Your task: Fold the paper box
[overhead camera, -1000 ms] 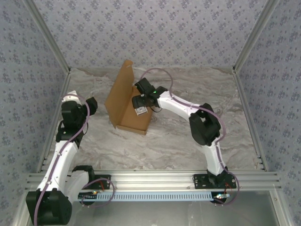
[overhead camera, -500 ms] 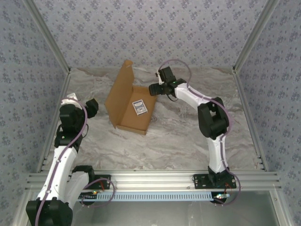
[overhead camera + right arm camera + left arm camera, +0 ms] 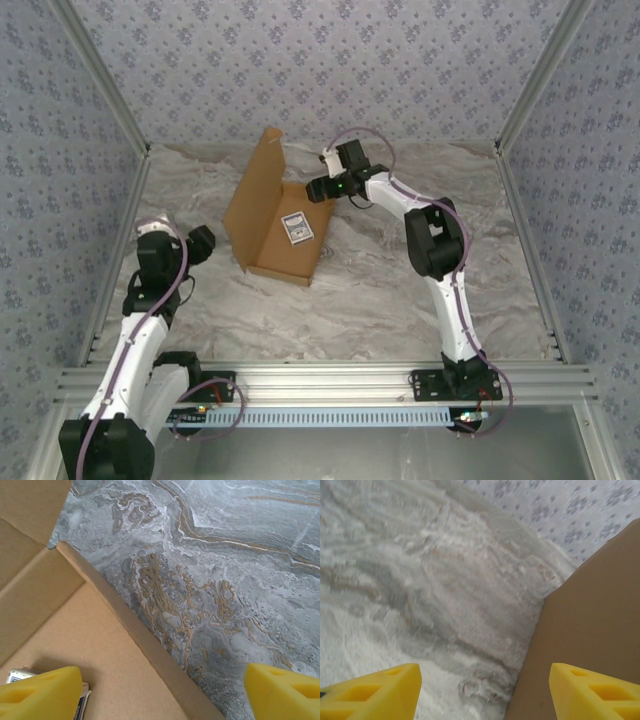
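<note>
The paper box is a brown cardboard tray on the marble table, its lid flap standing up along the left side. A small dark, white-bordered card lies inside it. My right gripper hovers open over the box's far right corner. In the right wrist view its gripper straddles the low side wall, with the box floor and the card's corner on the left. My left gripper is open, left of the box and apart from it. Its wrist view shows the gripper facing the brown flap.
Patterned walls with aluminium corner posts enclose the marble table. An aluminium rail carries both arm bases along the near edge. Open tabletop lies to the right of and in front of the box.
My right gripper moved away from the card inside the box and down to the box's far right corner, leaving the card there. The left gripper dropped slightly toward the near side.
</note>
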